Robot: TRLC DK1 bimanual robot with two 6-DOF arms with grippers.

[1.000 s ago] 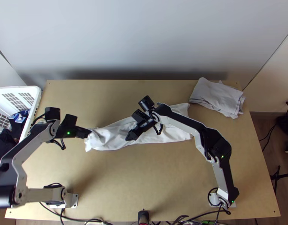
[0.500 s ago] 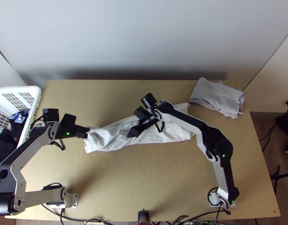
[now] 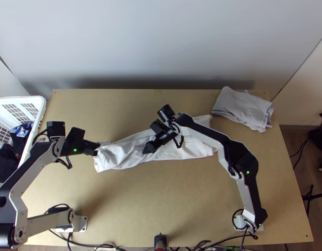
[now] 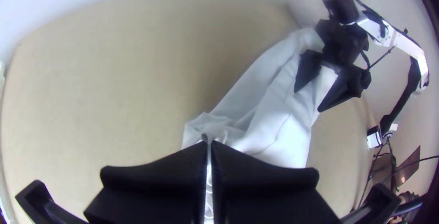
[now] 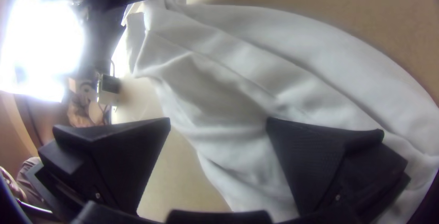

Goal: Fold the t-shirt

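Steep overhead, two wrist close-ups

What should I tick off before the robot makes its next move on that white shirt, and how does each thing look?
1. Left gripper shut on one end of the shirt: ok.
2. Right gripper open, ready to grasp: ok.
3. Right gripper holding the shirt: not ok, its fingers are apart with no cloth pinched.
4. Right gripper touching the shirt: cannot tell.
5. Shirt smooth: not ok, creases run along it.
6. Folded cloth away from both grippers: ok.
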